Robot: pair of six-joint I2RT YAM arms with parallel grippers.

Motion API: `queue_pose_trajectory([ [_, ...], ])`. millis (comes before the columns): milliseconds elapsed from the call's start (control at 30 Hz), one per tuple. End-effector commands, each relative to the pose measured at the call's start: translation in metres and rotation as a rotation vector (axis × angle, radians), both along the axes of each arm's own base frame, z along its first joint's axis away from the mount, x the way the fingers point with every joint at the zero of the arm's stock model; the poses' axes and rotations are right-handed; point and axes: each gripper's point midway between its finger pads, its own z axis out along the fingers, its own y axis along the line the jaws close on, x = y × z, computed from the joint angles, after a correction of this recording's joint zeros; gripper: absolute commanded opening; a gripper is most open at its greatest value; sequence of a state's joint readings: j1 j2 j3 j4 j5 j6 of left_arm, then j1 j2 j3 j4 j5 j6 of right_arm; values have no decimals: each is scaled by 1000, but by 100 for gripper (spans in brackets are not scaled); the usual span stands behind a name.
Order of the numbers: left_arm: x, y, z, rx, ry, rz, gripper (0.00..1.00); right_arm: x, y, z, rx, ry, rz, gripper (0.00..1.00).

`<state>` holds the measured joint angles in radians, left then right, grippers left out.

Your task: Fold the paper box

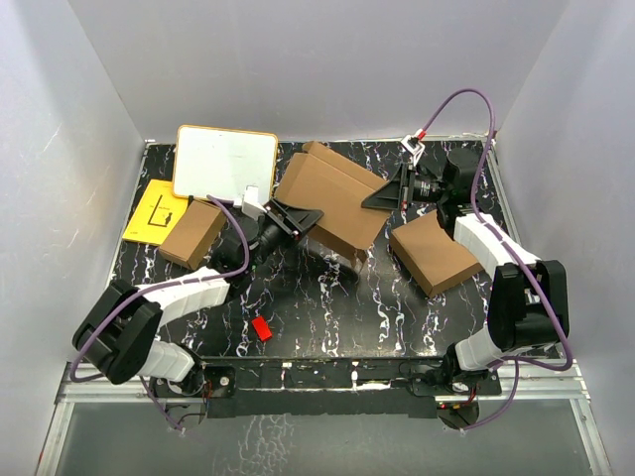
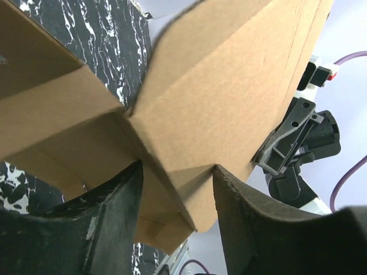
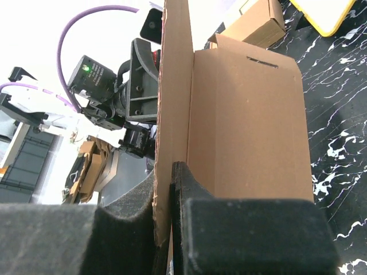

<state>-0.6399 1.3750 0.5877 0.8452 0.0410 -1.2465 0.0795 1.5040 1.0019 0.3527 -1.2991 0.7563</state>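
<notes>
The paper box (image 1: 332, 198) is thin brown die-cut cardboard, partly folded, held tilted above the table's middle back. My left gripper (image 1: 300, 216) is at its left edge. In the left wrist view the jaws (image 2: 176, 169) stand apart, with a folded corner of the box (image 2: 229, 86) between them and clear of the left finger. My right gripper (image 1: 382, 194) is at the box's right edge. In the right wrist view it (image 3: 164, 172) is shut on an upright flap of the box (image 3: 252, 126).
A small chunky brown box (image 1: 191, 234) lies at the left and a larger brown box (image 1: 437, 255) at the right. A white board (image 1: 225, 162) and a yellow sheet (image 1: 157, 211) lie at the back left. A small red piece (image 1: 262, 328) is near the front.
</notes>
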Motion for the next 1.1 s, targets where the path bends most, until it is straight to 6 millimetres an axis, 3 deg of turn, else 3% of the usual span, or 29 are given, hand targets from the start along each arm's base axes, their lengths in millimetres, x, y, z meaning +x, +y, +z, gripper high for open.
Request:
queue_pose_trajectory([
  [0,10,-10,42,-88,-99,-5,44,-11,8,8,19,-30,33,8],
  [133,10,-15,45,-108,-102,-25,21,-11,11,-1,15,-11,32,8],
  [300,7,-17,44,-121,-82,-41,0,-9,11,-4,13,-6,27,8],
  [667,2,-18,40,-156,-76,-63,0,-5,9,-9,24,7,0,8],
  [733,-2,-20,36,-165,-55,-80,22,-4,7,-6,35,16,-12,8],
  [800,-7,-25,29,-158,-34,-106,37,-2,4,-6,46,24,-25,8],
  [900,-19,-35,24,-161,-22,-138,44,-1,2,-7,51,33,-35,8],
  [1067,-28,-49,16,-157,-9,-149,44,0,3,-10,52,46,-40,8],
])
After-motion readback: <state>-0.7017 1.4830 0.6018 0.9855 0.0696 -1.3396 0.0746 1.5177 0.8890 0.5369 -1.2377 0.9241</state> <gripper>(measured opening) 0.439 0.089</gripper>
